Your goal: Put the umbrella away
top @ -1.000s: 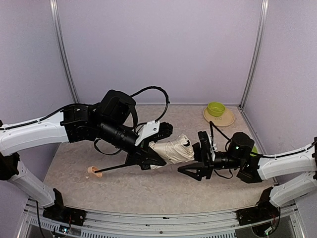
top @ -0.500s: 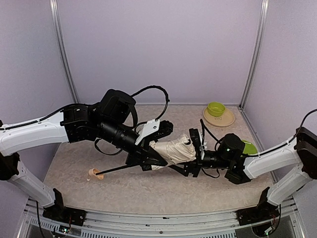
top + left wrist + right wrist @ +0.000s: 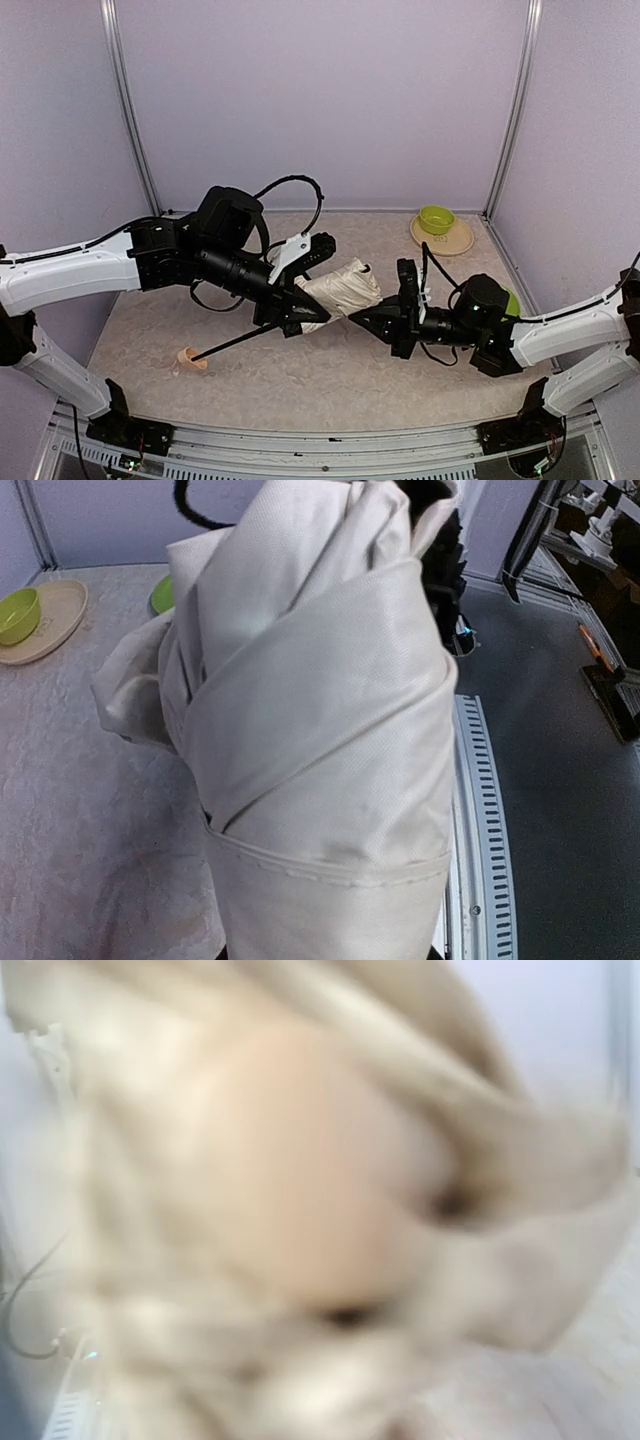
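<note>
1. Nearest the arm bases, the umbrella's (image 3: 340, 288) beige handle (image 3: 189, 357) hangs above the table (image 3: 300, 385), left of the middle.
2. From the handle the thin black shaft (image 3: 235, 340) slants up and to the right into the left gripper (image 3: 300, 312).
3. The left gripper is clamped on the umbrella where the shaft meets the cream canopy (image 3: 320, 730). Its wrist camera shows the folded, loosely wrapped fabric rising from the bottom edge and filling most of the frame; the fingers themselves are hidden.
4. The right gripper (image 3: 360, 320) points left, with its tip at the right end of the canopy, touching or just beside it. Its jaws are pressed together: from above they read as one dark wedge, and its wrist camera gives only a blur of cream fabric.
5. The canopy bundle lies between the two grippers, near the middle of the table, and tilts toward the back right.
6. Behind the right arm a green thing (image 3: 511, 299) shows in part.
7. Farthest, at the back right corner, a green bowl (image 3: 436, 219) sits on a beige plate (image 3: 455, 240), well apart from the umbrella.
</note>
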Controlling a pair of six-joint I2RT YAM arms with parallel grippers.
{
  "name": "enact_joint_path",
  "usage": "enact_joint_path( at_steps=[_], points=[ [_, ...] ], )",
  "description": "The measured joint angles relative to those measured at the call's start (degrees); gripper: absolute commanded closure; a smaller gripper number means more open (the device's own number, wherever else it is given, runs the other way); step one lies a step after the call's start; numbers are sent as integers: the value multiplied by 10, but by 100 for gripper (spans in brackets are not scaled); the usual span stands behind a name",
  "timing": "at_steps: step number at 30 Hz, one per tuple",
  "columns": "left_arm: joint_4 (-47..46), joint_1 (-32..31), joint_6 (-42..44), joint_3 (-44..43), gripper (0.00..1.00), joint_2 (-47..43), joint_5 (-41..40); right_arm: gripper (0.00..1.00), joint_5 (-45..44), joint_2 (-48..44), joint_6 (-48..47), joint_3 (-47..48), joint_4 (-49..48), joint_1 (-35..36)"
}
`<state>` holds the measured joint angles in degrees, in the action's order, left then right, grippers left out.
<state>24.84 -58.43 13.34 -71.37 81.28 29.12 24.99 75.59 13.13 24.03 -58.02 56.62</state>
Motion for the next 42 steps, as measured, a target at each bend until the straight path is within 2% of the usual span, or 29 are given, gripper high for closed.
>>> enact_joint_path(
  at_steps=[3, 6, 10, 13, 16, 19, 26, 27, 28, 29, 36, 42],
  points=[
    [-62, 29, -49, 57, 88, 5, -4, 100, -38, -10, 18, -16, 25, 0],
    [-128, 37, -103, 110, 86, 40, -6, 100, -63, 25, 56, -35, 43, -1],
    [-194, 38, -157, 136, 74, 136, -5, 100, -82, 99, 121, -61, 49, -2],
    [-239, 38, -191, 141, 60, 203, -3, 100, -88, 167, 167, -63, 45, -4],
    [-271, 38, -214, 148, 55, 240, -7, 100, -78, 227, 205, -59, 28, -4],
    [-280, 32, -202, 157, 43, 253, -21, 100, -66, 268, 241, -60, -2, -4],
    [-236, -39, -86, 139, 23, 260, -144, 100, -51, 277, 285, -72, -19, -4],
    [-231, -43, -78, 136, 19, 261, -159, 100, -51, 278, 287, -72, -19, -4],
    [-227, -45, -71, 134, 5, 261, -171, 100, -51, 278, 289, -72, -18, -4],
    [-223, -46, -66, 131, 2, 261, -182, 100, -51, 278, 292, -72, -18, -4],
    [-206, -67, -5, 128, 1, 244, -252, 100, -50, 273, 296, -71, -9, -3],
    [-183, -73, 28, 128, 1, 223, -249, 100, -44, 266, 294, -69, 10, -2]
  ],
)
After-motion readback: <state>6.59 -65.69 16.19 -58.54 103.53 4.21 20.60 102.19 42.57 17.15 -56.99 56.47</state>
